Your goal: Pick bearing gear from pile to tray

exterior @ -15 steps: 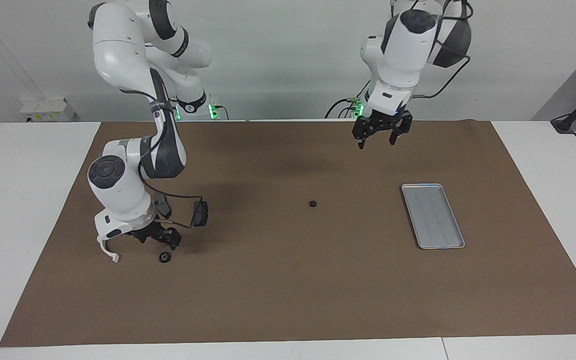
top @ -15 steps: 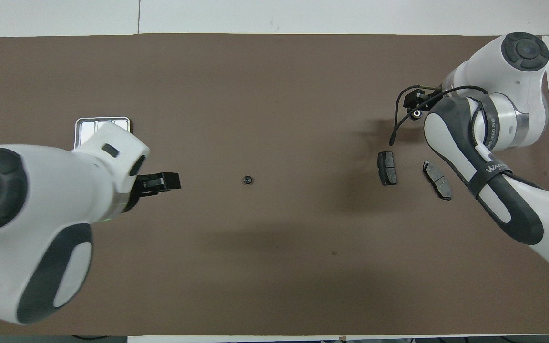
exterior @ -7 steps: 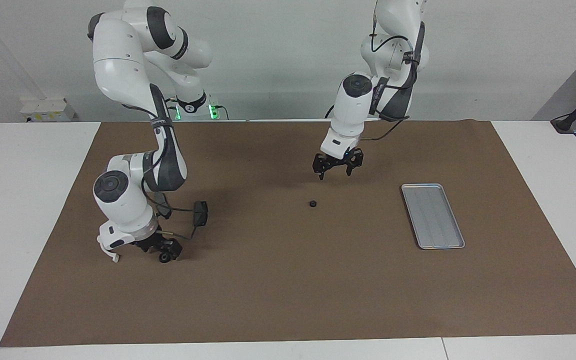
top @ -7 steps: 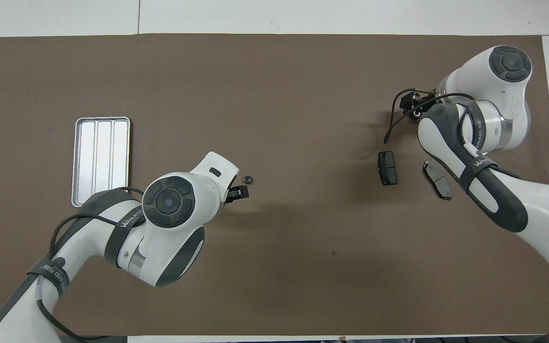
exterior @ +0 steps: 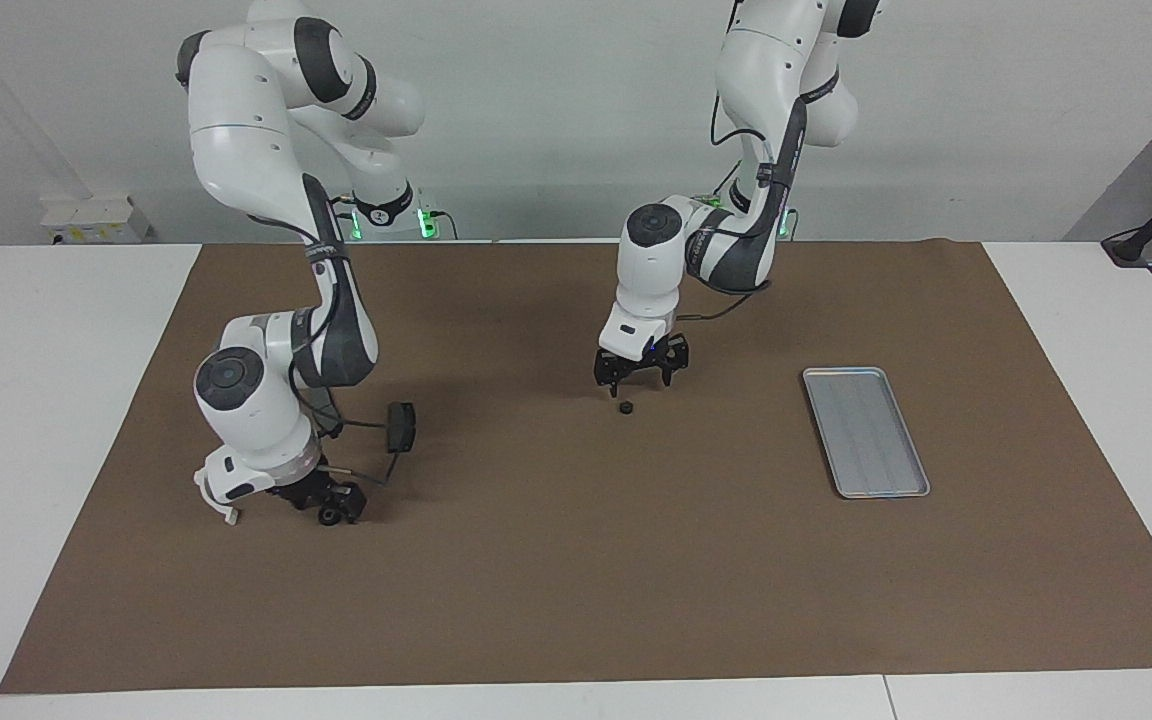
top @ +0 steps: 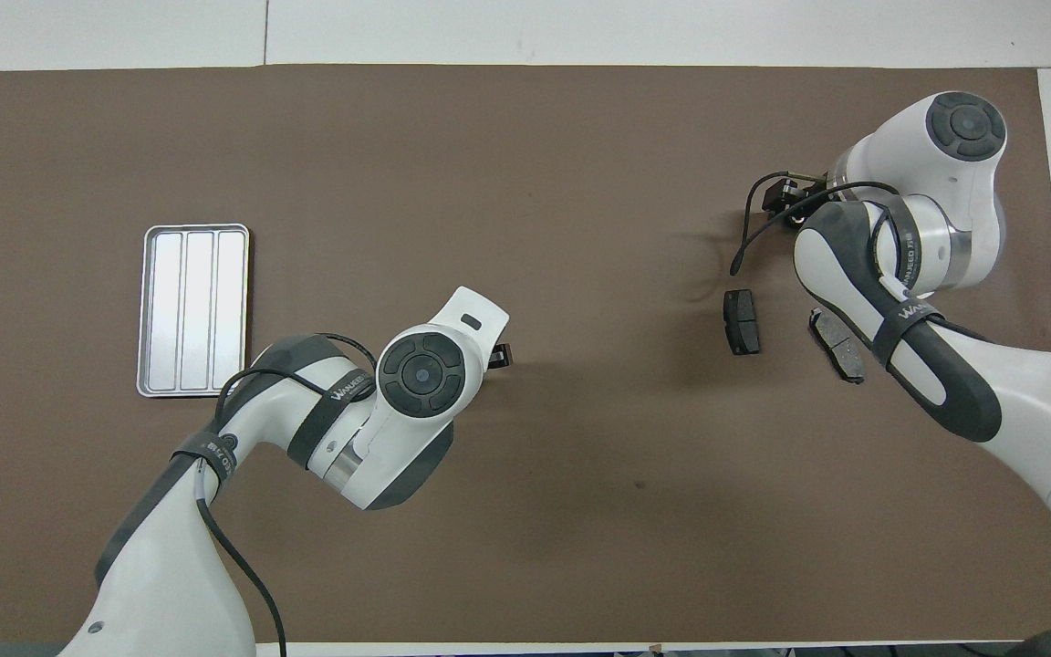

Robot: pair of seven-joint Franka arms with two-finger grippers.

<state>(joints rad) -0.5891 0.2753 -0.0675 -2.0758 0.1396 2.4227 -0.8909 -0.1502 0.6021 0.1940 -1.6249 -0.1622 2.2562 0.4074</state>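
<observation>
A small black bearing gear lies alone on the brown mat mid-table. My left gripper hangs open just above it, a little toward the robots; in the overhead view the left hand hides the gear. The silver tray lies toward the left arm's end with nothing in it. At the pile, my right gripper is down at the mat, with a black round piece at its tip. One dark brake pad lies beside it, another partly under the right arm.
A brown mat covers most of the white table. A thin black cable loops from the right hand over the mat near the brake pads.
The left arm has swung from high near the robots' edge down to the middle, its gripper now low over the gear. The right gripper has settled down onto the black round piece.
</observation>
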